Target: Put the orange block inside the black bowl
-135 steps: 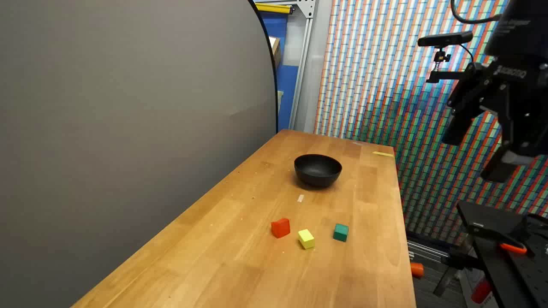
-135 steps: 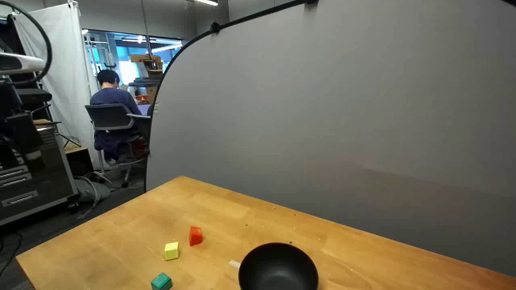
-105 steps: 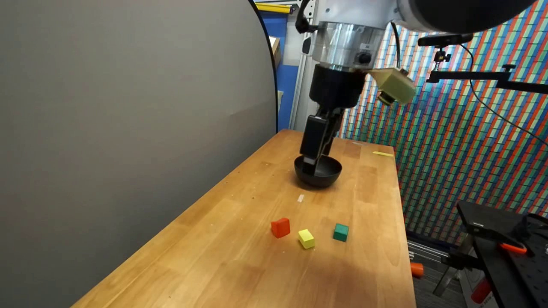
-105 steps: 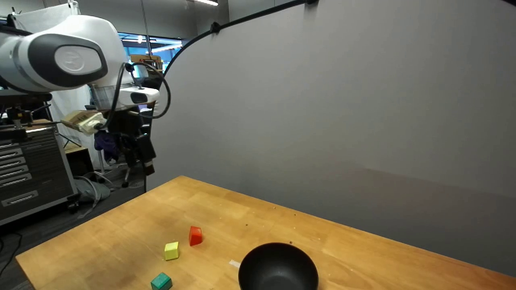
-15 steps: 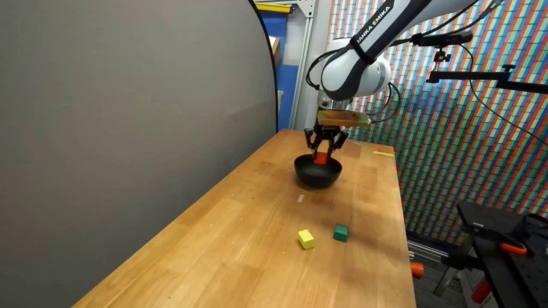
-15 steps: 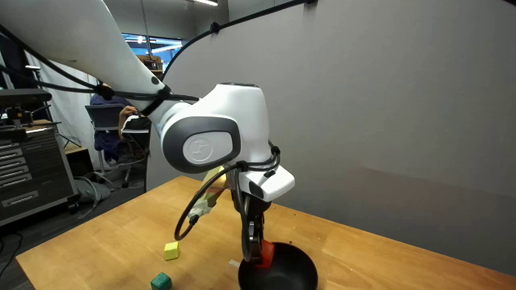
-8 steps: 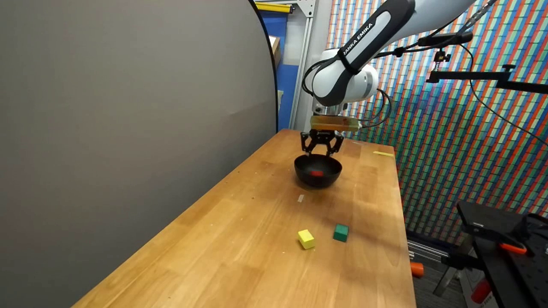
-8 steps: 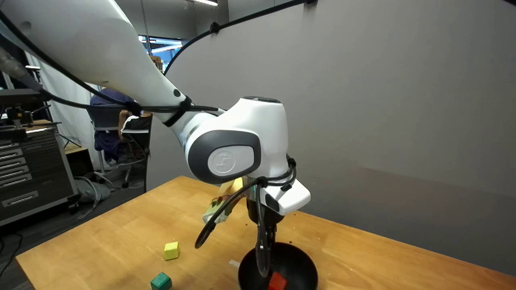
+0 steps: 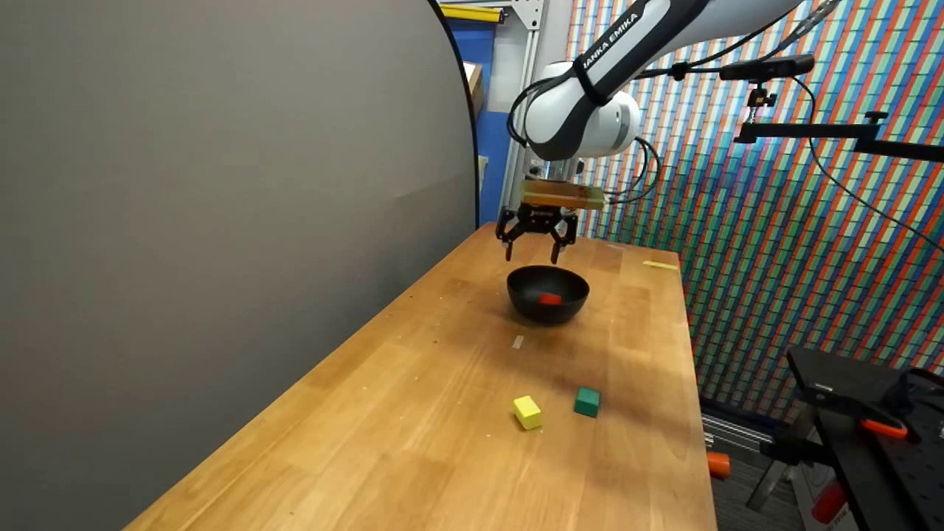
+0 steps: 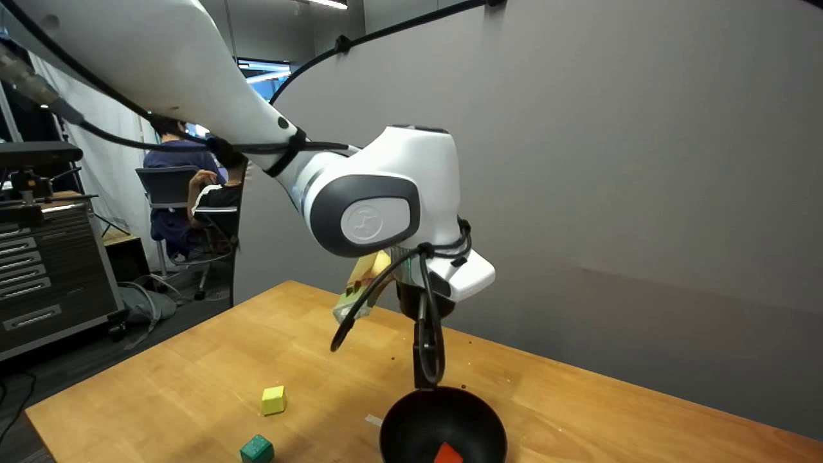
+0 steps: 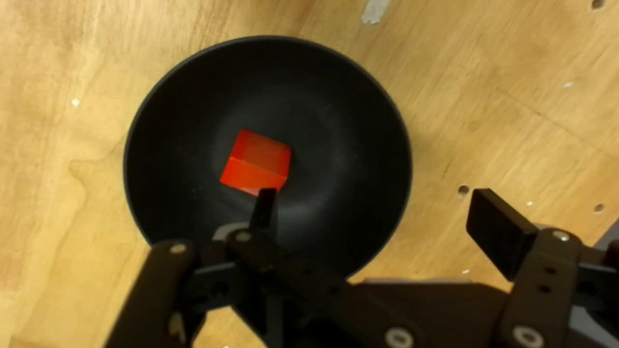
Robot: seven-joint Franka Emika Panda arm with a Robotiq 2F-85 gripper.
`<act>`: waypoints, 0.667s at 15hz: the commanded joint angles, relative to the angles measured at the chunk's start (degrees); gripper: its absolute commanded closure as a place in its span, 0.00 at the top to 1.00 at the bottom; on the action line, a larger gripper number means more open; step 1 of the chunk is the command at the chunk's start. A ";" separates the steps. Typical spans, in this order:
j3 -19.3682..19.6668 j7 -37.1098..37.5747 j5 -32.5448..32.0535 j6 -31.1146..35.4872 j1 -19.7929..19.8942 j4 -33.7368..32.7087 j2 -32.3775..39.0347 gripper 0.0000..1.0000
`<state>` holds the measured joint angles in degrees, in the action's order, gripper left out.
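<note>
Gripper (image 9: 531,258) spread wide near black bowl (image 9: 544,314); orange block (image 11: 257,162) inside
It lies on the bowl's floor; yellow cube (image 9: 527,412) and green cube (image 9: 587,401) near each other on the table (image 9: 405,442).

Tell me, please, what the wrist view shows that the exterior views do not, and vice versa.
Only the wrist view: clear screw heads on the gripper.
Only the exterior views: the yellow cube, the green cube and the robot's white arm.
Shared by all: the gripper, the black bowl with the orange block inside it, and a pale strip on the wooden table.
</note>
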<state>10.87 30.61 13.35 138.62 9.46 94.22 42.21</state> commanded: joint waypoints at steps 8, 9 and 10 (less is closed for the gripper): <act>-3.80 -19.04 -8.12 -9.88 -4.40 12.72 -22.72 1.00; -3.70 -19.07 -9.29 -9.64 -5.00 14.63 -24.94 1.00; -3.81 -19.48 -10.12 -9.36 -5.42 16.96 -27.45 1.00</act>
<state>7.27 13.35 6.04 129.13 5.13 103.20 23.35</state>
